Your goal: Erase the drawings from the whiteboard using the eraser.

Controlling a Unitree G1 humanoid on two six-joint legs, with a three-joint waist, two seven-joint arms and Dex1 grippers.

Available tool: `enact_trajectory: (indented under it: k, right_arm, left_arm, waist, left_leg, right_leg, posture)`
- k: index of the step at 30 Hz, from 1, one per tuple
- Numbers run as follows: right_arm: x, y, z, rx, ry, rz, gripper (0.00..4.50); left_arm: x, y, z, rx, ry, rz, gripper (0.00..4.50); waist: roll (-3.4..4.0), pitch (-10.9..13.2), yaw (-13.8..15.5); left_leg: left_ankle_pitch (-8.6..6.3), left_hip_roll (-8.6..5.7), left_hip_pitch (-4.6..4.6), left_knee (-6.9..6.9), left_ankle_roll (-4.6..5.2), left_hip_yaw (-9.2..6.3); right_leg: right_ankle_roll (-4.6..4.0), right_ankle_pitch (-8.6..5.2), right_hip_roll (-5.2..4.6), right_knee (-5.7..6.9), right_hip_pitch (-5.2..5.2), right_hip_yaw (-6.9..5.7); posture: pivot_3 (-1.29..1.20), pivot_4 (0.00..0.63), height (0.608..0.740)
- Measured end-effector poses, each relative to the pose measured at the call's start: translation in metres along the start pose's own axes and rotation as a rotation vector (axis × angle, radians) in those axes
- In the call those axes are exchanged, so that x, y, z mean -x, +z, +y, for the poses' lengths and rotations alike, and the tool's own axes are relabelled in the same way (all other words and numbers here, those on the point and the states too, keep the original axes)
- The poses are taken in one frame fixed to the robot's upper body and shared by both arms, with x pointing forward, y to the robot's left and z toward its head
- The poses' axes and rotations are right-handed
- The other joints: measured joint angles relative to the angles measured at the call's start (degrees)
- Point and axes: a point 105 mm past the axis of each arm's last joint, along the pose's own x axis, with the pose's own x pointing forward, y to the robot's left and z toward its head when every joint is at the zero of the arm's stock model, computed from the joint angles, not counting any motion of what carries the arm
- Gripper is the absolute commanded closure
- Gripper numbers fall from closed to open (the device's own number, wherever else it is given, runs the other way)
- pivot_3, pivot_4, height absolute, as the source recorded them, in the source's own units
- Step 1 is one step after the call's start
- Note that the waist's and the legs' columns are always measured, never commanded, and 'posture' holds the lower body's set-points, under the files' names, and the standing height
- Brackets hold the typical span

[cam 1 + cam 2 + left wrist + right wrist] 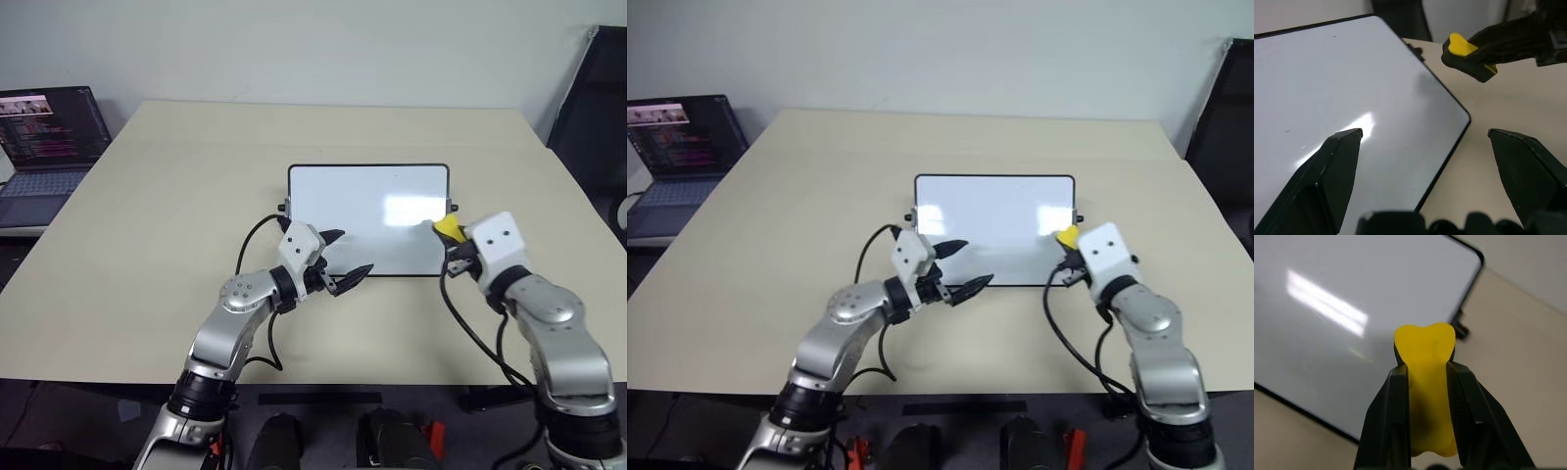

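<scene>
Broad, pale beige matte counter spanning the scene. Open dark-grey laptop, screen lit with coloured text lines, just beyond the counter's far left corner. Black chair back beside the counter's far right corner. Plain whitish wall behind the counter.

Whiteboard on table centre; eraser at its right edge; laptop far left.
</scene>
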Motion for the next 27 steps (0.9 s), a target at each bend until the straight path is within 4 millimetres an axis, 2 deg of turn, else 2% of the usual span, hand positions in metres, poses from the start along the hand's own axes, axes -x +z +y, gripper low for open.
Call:
enact_trajectory:
  k: [4, 7, 13, 22, 26, 27]
  right_arm:
    - [0.019, -0.024, -0.026, -0.11, -0.093, 0.106, 3.63]
    - [0.026, -0.036, -0.036, -0.244, -0.163, 0.146, 3.63]
    - [0.021, -0.046, -0.033, -0.345, -0.145, 0.183, 3.63]
    - [0.012, -0.059, -0.027, -0.373, -0.092, 0.239, 3.63]
    - [0.01, -0.066, -0.029, -0.361, -0.091, 0.259, 2.52]
    - [0.01, -0.066, -0.029, -0.361, -0.092, 0.26, 2.12]
  left_arm:
    - [-0.009, 0.001, -0.005, -0.02, -0.165, -0.01, 0.0]
    - [-0.013, 0.001, -0.012, -0.039, -0.27, -0.011, 0.0]
    - [-0.016, -0.013, -0.022, -0.057, -0.419, 0.028, 0.0]
    - [-0.018, -0.015, -0.024, -0.078, -0.456, 0.032, 0.0]
    - [-0.018, -0.016, -0.024, -0.082, -0.455, 0.037, 0.0]
    - [-0.018, -0.016, -0.024, -0.082, -0.455, 0.038, 0.0]
  waist:
    - [0.0, 0.0, -0.1]
    - [0.01, 0.0, -0.3]
    - [0.02, 0.0, -0.3]
    - [0.03, 0.0, -0.2]
    - [0.03, 0.0, -0.2]
    - [0.03, 0.0, -0.2]
  left_leg:
    - [0.0, 0.03, 0.01, 0.0, 0.0, -0.02]
    - [0.0, 0.03, 0.04, 0.01, 0.0, 0.02]
    - [0.0, 0.02, 0.02, 0.01, 0.0, 0.02]
    - [0.0, 0.03, -0.01, 0.0, 0.01, -0.01]
    - [0.0, 0.02, -0.01, 0.01, 0.01, 0.0]
    - [0.0, 0.03, -0.01, 0.01, 0.01, 0.0]
  right_leg:
    - [-0.01, 0.0, 0.07, 0.03, -0.01, 0.0]
    - [0.0, 0.0, 0.08, 0.07, -0.01, 0.06]
    - [0.0, 0.0, 0.07, 0.05, -0.01, 0.05]
    - [0.01, 0.0, 0.08, 0.03, -0.02, 0.03]
    - [0.01, 0.0, 0.08, 0.03, -0.02, 0.04]
    - [0.01, 0.0, 0.08, 0.03, -0.02, 0.04]
  posture:
    - [0.0, 0.15, 0.74]
    - [0.0, 0.15, 0.74]
    - [0.0, 0.15, 0.74]
    - [0.0, 0.15, 0.74]
    - [0.0, 0.15, 0.74]
    - [0.0, 0.15, 0.74]
